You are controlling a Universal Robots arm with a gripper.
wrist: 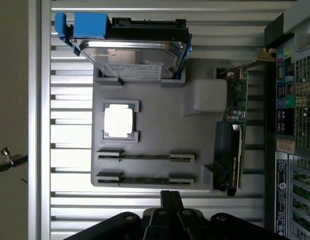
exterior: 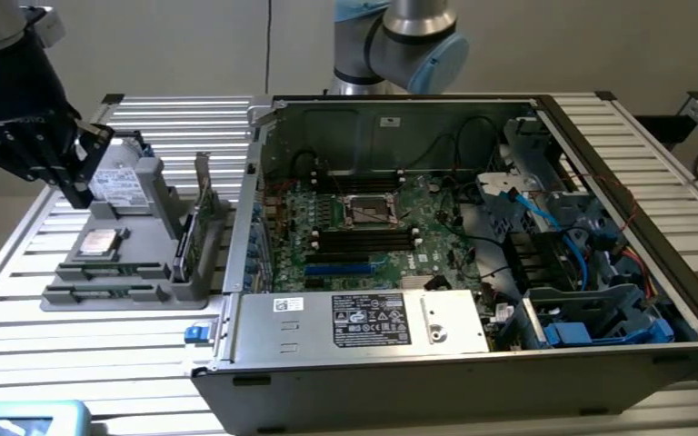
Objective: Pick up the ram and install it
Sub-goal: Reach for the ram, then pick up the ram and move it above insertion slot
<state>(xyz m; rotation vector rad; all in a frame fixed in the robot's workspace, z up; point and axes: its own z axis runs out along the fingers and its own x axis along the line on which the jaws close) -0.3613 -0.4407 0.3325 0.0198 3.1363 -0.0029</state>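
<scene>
Two ram sticks stand on edge in the slots of a grey holder tray (wrist: 160, 130): one ram (wrist: 144, 156) and a second ram (wrist: 144, 179) beside it. In the exterior view they are the ram pair (exterior: 106, 272) at the tray's (exterior: 192, 289) near end. My black gripper (exterior: 73, 186) hangs above the tray's near end at the exterior view's left. Its fingers are shut with nothing between them. In the wrist view the gripper (wrist: 170, 196) points down just off the tray's edge, close to the second stick.
The tray also carries a hard drive (wrist: 134, 55), a silver processor (wrist: 118, 121) and an upright expansion card (wrist: 235, 100). An open computer case (exterior: 446, 363) lies at the exterior view's right, its motherboard (exterior: 373, 227) exposed with black memory slots (exterior: 362, 238). Cables crowd its right side.
</scene>
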